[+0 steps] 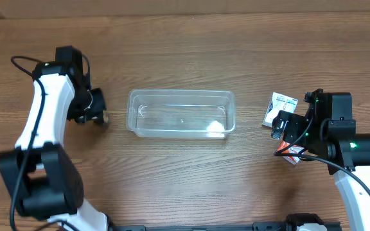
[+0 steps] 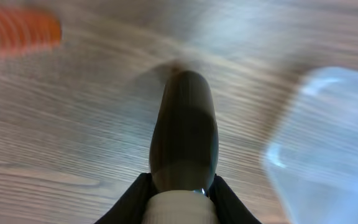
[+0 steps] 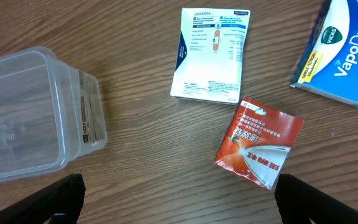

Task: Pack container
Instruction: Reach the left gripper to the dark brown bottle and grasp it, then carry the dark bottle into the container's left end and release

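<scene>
The clear plastic container (image 1: 136,113) sits empty in the middle of the table. It also shows in the right wrist view (image 3: 30,118) and, blurred, in the left wrist view (image 2: 328,143). My left gripper (image 1: 96,117) is just left of the container, shut on a small dark bottle (image 2: 185,130) with a white cap, which points at the table. My right gripper (image 3: 179,193) is open and empty, above bare table to the right of the container. A red packet (image 3: 258,143) lies near its right finger.
A white printed packet (image 3: 211,55) and a blue-and-white VapoDrops box (image 3: 344,53) lie beyond the red packet. The white packet (image 1: 281,104) and the red one (image 1: 291,154) peek out by the right arm. A blurred orange thing (image 2: 17,31) lies beyond the bottle.
</scene>
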`<state>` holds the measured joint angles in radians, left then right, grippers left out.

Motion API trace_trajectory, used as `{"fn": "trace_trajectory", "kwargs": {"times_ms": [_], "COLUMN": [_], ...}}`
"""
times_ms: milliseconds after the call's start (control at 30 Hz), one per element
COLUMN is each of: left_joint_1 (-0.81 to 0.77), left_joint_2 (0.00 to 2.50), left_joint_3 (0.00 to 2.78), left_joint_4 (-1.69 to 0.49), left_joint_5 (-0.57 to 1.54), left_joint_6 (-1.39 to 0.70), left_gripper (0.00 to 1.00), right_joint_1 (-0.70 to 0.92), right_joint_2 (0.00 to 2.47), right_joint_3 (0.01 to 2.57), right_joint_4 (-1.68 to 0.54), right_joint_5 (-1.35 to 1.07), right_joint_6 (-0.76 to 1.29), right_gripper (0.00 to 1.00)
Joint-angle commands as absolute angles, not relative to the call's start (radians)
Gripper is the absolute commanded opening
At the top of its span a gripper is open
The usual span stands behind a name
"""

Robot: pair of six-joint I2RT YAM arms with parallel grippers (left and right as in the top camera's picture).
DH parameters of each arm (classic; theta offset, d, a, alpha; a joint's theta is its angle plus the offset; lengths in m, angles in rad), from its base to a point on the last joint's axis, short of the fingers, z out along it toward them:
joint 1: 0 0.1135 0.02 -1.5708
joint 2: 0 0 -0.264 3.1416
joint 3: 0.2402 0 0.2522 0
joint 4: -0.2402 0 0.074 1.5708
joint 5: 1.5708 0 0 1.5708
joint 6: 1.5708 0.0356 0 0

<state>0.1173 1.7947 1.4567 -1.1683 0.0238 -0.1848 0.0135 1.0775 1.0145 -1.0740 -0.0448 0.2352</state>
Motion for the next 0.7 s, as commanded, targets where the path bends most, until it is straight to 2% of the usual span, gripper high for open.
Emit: {"fn": "trace_trajectory", "kwargs": {"times_ms": [0,167,333,667], "left_joint_1": [0.022,-0.143,-0.267,-0.279], "left_joint_2": [1.577,1.473,1.575,1.840], "left_joint_3": [1.567,1.581,1.578,1.578], "left_joint_4": [-1.166,-1.114,-1.126,-1.157], "left_joint_5": [0.072,0.067,0.026,-0.056], "left_joint_6": [-0.188,-0.199,-0.237,-0.297], "left_gripper": [0.04,0.04,0.04,0.04], "right_joint_1": [0.010,0.010,0.010,0.010], "right_joint_2": [1.071,1.071,1.071,1.071], "right_joint_3": [1.041,1.041,1.041,1.041], "right_joint_4": [-1.072,-1.072,-1.073,-1.073], "right_joint_5": [-0.046,-0.046,-0.046,-0.046], "right_joint_6": [0.240,0.240,0.240,0.240], "right_gripper": [1.00,1.00,1.00,1.00]}}
